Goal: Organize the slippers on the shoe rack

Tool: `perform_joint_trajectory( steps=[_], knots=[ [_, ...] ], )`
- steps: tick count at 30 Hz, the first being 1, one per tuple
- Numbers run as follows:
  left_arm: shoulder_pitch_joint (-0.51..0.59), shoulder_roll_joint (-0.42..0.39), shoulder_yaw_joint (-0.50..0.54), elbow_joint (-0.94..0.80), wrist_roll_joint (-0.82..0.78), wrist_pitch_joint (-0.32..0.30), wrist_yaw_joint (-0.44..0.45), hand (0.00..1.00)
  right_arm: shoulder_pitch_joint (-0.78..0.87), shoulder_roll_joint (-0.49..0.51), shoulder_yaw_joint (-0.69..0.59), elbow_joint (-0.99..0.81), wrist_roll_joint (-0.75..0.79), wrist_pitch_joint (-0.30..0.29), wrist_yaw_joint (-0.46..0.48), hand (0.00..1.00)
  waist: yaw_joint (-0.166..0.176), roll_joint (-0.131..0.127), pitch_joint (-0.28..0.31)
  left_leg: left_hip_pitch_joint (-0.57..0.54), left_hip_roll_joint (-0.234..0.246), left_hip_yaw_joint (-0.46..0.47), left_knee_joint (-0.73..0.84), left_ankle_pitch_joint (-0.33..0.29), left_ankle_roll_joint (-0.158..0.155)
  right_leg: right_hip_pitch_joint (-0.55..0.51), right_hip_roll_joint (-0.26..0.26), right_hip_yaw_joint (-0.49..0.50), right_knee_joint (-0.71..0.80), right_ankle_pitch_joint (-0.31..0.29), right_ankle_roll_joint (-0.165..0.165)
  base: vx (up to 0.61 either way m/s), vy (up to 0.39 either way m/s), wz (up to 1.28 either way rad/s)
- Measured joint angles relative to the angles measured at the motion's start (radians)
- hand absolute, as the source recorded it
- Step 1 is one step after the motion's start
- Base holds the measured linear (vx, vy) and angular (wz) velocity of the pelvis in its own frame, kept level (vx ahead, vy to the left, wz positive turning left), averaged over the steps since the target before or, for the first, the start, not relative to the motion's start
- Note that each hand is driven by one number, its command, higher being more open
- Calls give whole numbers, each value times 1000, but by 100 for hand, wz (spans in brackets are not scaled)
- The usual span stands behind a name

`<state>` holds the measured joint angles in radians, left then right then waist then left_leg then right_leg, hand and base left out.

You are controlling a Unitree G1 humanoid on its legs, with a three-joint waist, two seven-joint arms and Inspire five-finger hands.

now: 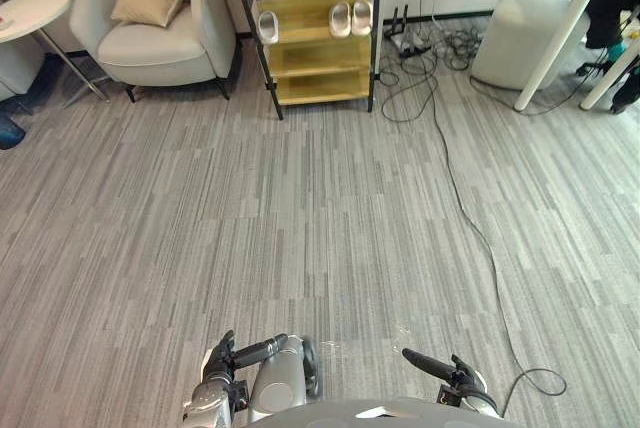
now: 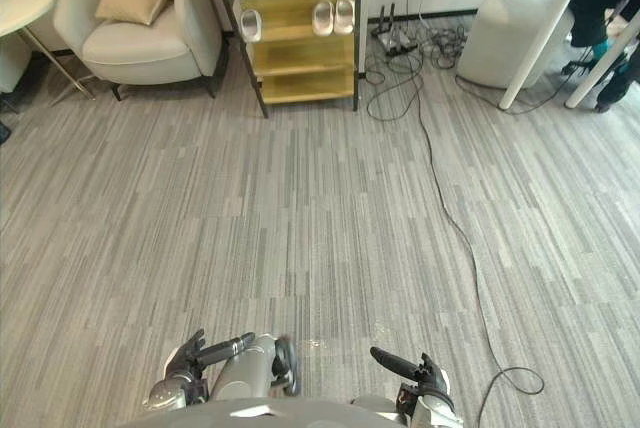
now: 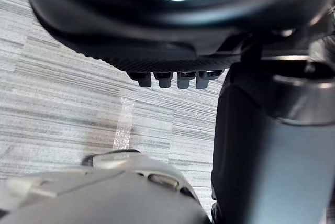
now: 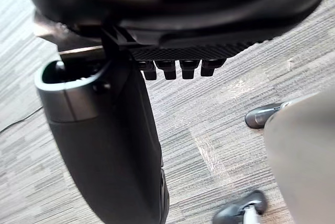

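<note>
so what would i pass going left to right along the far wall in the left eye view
round white side table → armchair → shoe rack, with a single slipper at its left end and a pair of slippers at its right → tangle of cables → grey pouf

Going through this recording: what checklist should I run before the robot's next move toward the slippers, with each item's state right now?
1. Left robot hand free: ok, its fingers are relaxed and hold nothing.
2. Right robot hand free: ok, it is also relaxed and holds nothing.
3. Black-framed wooden shoe rack within reach: not ok, it stands far across the floor by the wall.
4. Slippers grouped: not ok. The pair of white slippers sits at the shelf's right end, and the single white slipper sits apart at its left end.
5. Room beside the pair: ok, bare wood shows between them.
</note>
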<state>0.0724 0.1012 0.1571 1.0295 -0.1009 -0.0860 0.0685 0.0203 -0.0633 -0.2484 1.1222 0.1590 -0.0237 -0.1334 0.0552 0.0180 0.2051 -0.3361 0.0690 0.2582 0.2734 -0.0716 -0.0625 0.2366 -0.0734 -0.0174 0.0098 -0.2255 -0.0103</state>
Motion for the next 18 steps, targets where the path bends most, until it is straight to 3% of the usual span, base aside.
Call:
perform_joint_trajectory(
  steps=[1, 4, 6, 7, 8, 9, 11, 13, 14, 15, 16, 17, 18],
  knots=[
    [-15, 8, 6, 15, -8, 0, 0, 100, -17, 12, 7, 18, 0, 2, 2, 100, 3, -9, 2, -12, 0, 2, 55, 61, 76, 9, -15, 13, 16, -10, 16, 388, 215, -53],
    [-34, 27, 3, 18, -8, 5, 2, 100, -17, 30, -2, 20, 0, 2, 4, 100, 4, -41, -3, 2, -9, 20, 128, -36, 101, -55, -38, 11, 215, -19, 36, 498, 236, -21],
    [-41, 32, 1, 31, -8, 17, 6, 100, -16, 32, -4, 22, 0, 2, 3, 100, 7, -52, -3, 59, -15, 31, 138, -80, 118, -120, -53, 19, 422, 1, 81, 366, 177, -14],
    [-42, 42, -22, 37, -7, 27, 12, 100, -17, 32, -1, 20, 1, 1, 8, 100, -1, -57, -6, 121, -26, 33, 120, -112, 124, -195, -65, 26, 651, 40, 219, 514, 220, -9],
    [-44, 45, -41, 38, -8, 29, 14, 100, -27, 27, 4, 18, 0, -3, 15, 100, -5, -56, -4, 186, -30, 30, 105, -137, 127, -282, -67, 10, 874, 48, 269, 707, 259, -2],
    [-47, 45, -58, 38, -8, 31, 16, 100, -28, 23, 5, 7, 0, -3, 22, 100, -6, -52, -2, 238, -34, 27, 75, -144, 129, -337, -83, -44, 982, 23, 224, 460, 113, 2],
    [-51, 38, -69, 38, -8, 30, 16, 100, -33, 18, 12, -8, 0, -8, 24, 100, -8, -43, 4, 318, -35, 22, 16, -144, 128, -400, -105, -135, 1020, -17, 152, 418, 52, 4],
    [-55, 24, -72, 39, -10, 30, 17, 100, -48, 13, 17, -13, 0, -11, 23, 100, -18, -30, 15, 404, -30, 8, -44, -144, 128, -461, -108, -217, 915, -63, 78, 422, -36, 22],
    [-58, 11, -71, 39, -9, 30, 16, 100, -49, 13, 18, -23, 0, -15, 23, 100, -27, -28, 17, 444, -22, -7, -70, -144, 128, -499, -98, -238, 772, -67, 70, 372, -111, 33],
    [-58, 9, -72, 40, -9, 30, 15, 100, -50, 13, 19, -26, 0, -16, 23, 100, -28, -28, 17, 449, -20, -9, -73, -144, 128, -506, -96, -237, 747, -66, 71, 454, -172, 52],
    [-59, -3, -71, 44, -9, 29, 15, 100, -54, 12, 23, -40, 1, -20, 24, 100, -37, -20, 23, 480, 3, -28, -92, -157, 102, -545, -65, -206, 556, -25, 72, 316, -147, 35],
    [-59, -8, -71, 44, -8, 29, 15, 100, -55, 12, 23, -41, 1, -21, 24, 100, -39, -19, 24, 487, 10, -31, -96, -163, 90, -552, -57, -197, 517, -8, 72, 482, -280, 47],
    [-59, -7, -69, 46, -11, 30, 14, 100, -56, 14, 26, -40, 1, -23, 24, 100, -39, -28, 29, 510, 13, -44, -108, -178, 57, -563, -43, -158, 401, 63, 76, 402, -271, 36]
  ],
)
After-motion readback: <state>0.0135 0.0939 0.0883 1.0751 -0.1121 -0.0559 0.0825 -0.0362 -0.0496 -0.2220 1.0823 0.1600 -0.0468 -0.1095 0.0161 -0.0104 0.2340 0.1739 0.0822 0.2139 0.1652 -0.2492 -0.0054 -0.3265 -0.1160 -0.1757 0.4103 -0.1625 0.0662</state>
